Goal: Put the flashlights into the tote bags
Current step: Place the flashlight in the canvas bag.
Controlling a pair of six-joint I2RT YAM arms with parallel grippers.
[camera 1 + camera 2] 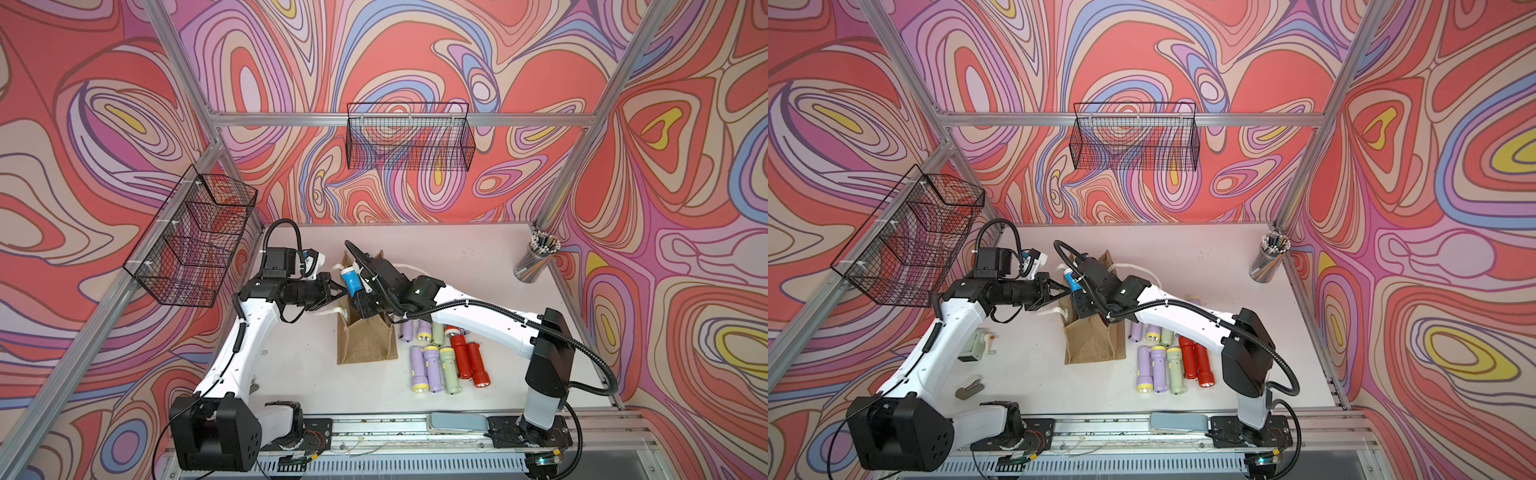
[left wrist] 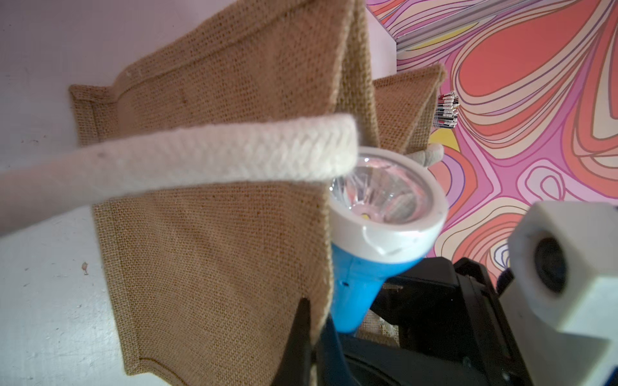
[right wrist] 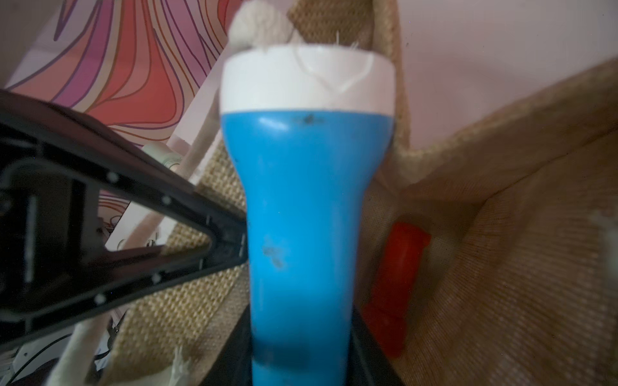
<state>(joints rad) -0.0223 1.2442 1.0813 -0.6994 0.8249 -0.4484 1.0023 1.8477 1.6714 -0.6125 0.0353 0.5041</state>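
1. The counter (image 1: 291,386) carried everything. The left arm (image 1: 249,332) and right arm (image 1: 478,316) met over the bag.
2. The tote bag (image 1: 365,345) stood upright near the middle of the counter with its mouth open. Its burlap looked soft and likely to fold inward, so the rim seemed the best place to hold it. The left jaws were pressed together on one wall at the rim, one finger outside and one inside.
3. The remaining flashlights (image 1: 440,361) lay in two rows on the counter just beside the bag, under the right arm.
4. The blue flashlight (image 1: 351,281) was clamped by its tail between the right jaws, tilted with its white head uppermost. Its body sat at the bag's mouth, just inside the pinched wall. It looked light, rigid and smooth, so the narrow barrel gave the surest hold. The flared head could snag the rope handle (image 2: 200,157) close by.
5. One red flashlight (image 3: 398,284) already lay deep inside the bag.
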